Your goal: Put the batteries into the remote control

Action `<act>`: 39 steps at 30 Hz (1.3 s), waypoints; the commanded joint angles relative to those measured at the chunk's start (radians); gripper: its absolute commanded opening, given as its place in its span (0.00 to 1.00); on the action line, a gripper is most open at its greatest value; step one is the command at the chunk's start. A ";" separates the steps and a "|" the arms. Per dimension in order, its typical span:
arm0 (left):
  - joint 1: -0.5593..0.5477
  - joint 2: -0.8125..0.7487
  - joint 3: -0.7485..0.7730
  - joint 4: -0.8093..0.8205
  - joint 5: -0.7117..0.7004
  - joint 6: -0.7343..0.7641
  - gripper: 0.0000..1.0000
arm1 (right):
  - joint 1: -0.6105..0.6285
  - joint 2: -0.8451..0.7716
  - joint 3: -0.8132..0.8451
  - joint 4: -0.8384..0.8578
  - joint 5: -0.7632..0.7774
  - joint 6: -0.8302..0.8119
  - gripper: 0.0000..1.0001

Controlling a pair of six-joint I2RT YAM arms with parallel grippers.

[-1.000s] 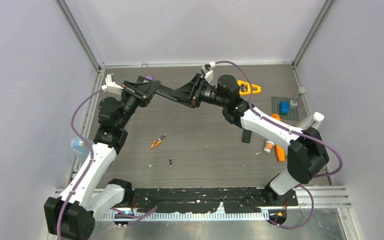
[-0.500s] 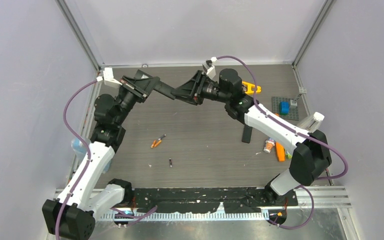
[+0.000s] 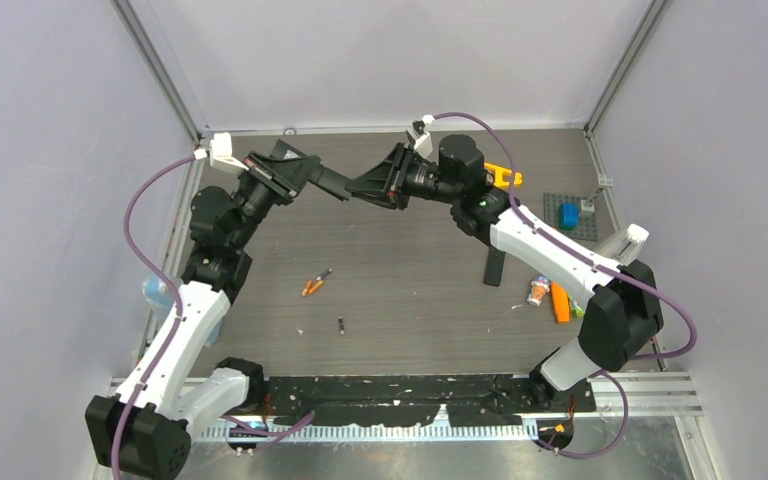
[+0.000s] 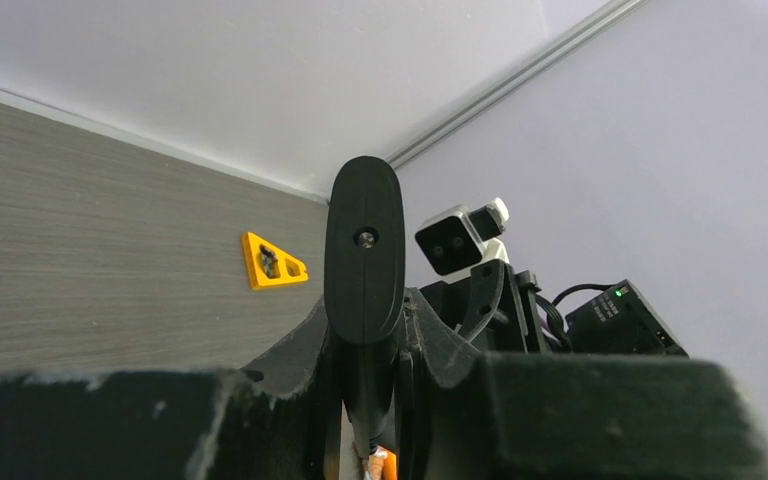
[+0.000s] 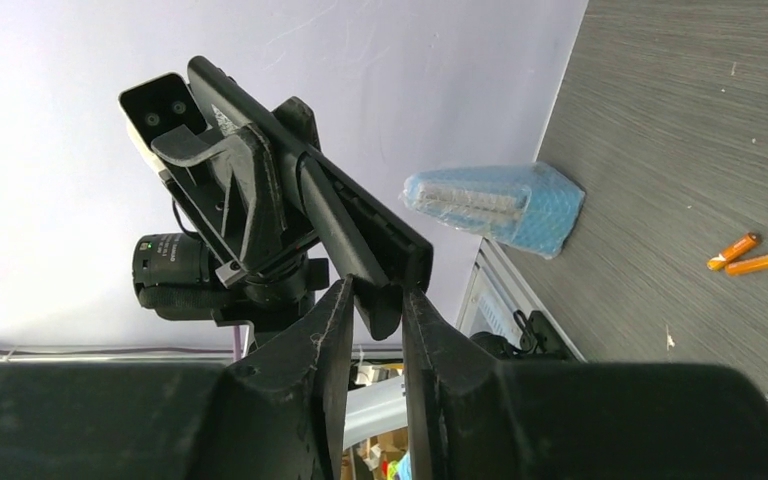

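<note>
Our left gripper (image 4: 365,322) clamped one end of the black remote control (image 4: 363,240) and our right gripper (image 5: 373,305) pinched the other, raised at upper centre of the top view. The batteries (image 3: 312,284) lay on the table (image 3: 410,300), centre-left.

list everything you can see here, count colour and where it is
long black plastic remote control: 1, black, held aloft between both tools
second black remote control: 1, black, tabletop beside right forearm
thin orange batteries: 2, orange, mid-table
thin grey battery: 1, grey, beside those
tiny dark battery: 1, dark, nearer the bases
thick orange stick: 1, orange, right side
small brownish cylinder: 1, brownish, beside the stick
yellow-orange triangular plastic piece: 1, yellow-orange, far side
grey square baseplate: 1, grey, far right
blue block: 1, blue, on the baseplate
pale blue wrapped bundle: 1, blue, left table edge
left tool: 1, black, shut on the remote
right tool: 1, black, shut on its other end
</note>
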 commanded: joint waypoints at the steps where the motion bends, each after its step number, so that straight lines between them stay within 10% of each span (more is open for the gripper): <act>1: 0.003 -0.001 0.041 0.069 0.002 0.070 0.00 | -0.009 -0.015 0.047 0.008 -0.019 0.039 0.26; 9: -0.006 0.021 0.019 0.060 0.003 0.101 0.00 | -0.014 0.017 -0.017 0.293 -0.012 0.145 0.06; 25: -0.002 -0.014 -0.081 -0.049 -0.076 0.283 0.00 | -0.081 -0.022 -0.089 0.389 0.047 0.118 0.05; 39: 0.065 -0.101 -0.144 -0.036 0.209 0.486 0.00 | -0.162 0.026 -0.221 -0.164 0.138 -0.460 0.05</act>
